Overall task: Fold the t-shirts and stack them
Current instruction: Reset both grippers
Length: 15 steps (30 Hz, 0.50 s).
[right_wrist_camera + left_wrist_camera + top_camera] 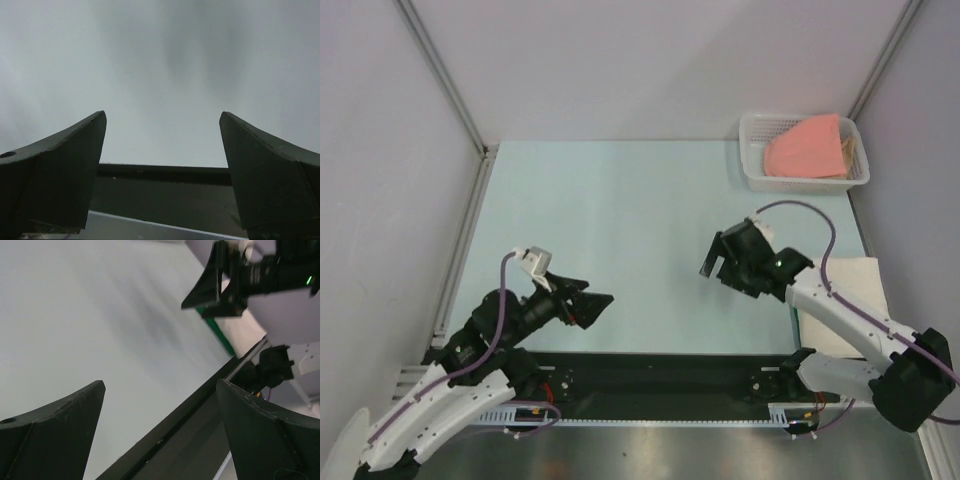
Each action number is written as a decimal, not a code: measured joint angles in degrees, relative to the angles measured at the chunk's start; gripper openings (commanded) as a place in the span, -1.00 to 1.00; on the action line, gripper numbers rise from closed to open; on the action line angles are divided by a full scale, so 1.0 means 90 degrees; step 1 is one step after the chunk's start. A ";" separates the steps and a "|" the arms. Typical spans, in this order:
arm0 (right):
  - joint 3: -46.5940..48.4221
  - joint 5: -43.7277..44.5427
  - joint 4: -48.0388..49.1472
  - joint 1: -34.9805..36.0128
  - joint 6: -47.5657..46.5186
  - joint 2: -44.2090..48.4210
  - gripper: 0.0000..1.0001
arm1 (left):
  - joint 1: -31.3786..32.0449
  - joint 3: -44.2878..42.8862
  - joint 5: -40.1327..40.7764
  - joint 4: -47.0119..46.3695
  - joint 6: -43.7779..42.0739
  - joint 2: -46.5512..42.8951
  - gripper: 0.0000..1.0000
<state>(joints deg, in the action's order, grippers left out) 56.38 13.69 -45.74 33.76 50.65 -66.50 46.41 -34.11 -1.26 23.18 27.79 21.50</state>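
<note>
The left pincer [592, 300] and right pincer [716, 264] were spread wide, nothing gripped; a pink shirt [805, 148] was seen beyond the right.

We see a robotics lab cell. Plain white panels [620, 60] on aluminium posts [441, 72] enclose the pale tabletop [620, 200].

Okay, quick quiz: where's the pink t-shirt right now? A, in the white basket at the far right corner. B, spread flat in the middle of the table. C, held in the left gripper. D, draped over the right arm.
A: the top view shows the salmon-pink t-shirt lying bunched inside the white basket at the table's far right corner, with neither arm touching it.
</note>
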 measured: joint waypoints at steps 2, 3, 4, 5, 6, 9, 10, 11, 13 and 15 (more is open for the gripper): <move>-0.1008 -0.0272 0.0789 0.0430 0.0311 0.0333 1.00 | -0.0002 0.0631 0.0228 -0.0010 0.0600 -0.0850 1.00; -0.1552 -0.0440 0.1190 0.0561 0.0495 0.0610 1.00 | -0.0007 0.0940 0.0367 0.0027 0.0918 -0.1328 1.00; -0.2001 -0.0546 0.1498 0.0644 0.0636 0.0874 1.00 | -0.0007 0.1229 0.0493 0.0053 0.1243 -0.1763 1.00; -0.2567 -0.0687 0.1928 0.0733 0.0818 0.1246 1.00 | -0.0007 0.1455 0.0622 0.0049 0.1506 -0.2067 1.00; -0.3126 -0.0814 0.2314 0.0809 0.1039 0.1654 0.99 | -0.0007 0.1678 0.0775 0.0117 0.1824 -0.2317 1.00; -0.4282 -0.1030 0.3072 0.0865 0.1569 0.2829 0.99 | -0.0007 0.2004 0.0908 0.0347 0.2402 -0.2339 1.00; -0.4522 -0.1086 0.3223 0.0865 0.1698 0.3157 0.99 | -0.0007 0.2067 0.0908 0.0342 0.2521 -0.2348 1.00; -0.4794 -0.1117 0.3424 0.0865 0.1841 0.3602 0.99 | -0.0007 0.2161 0.0913 0.0279 0.2703 -0.2353 1.00; -0.5282 -0.1158 0.3704 0.0860 0.2140 0.4490 1.00 | -0.0007 0.2407 0.0889 0.0070 0.3011 -0.2353 1.00; -0.5659 -0.1224 0.3837 0.0857 0.2475 0.5321 0.99 | -0.0007 0.2710 0.0777 -0.0260 0.3274 -0.2353 1.00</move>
<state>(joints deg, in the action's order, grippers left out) 5.45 2.68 -11.20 41.47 72.93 -18.61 46.35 -9.72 5.74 20.84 57.25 0.32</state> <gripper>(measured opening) 0.995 0.996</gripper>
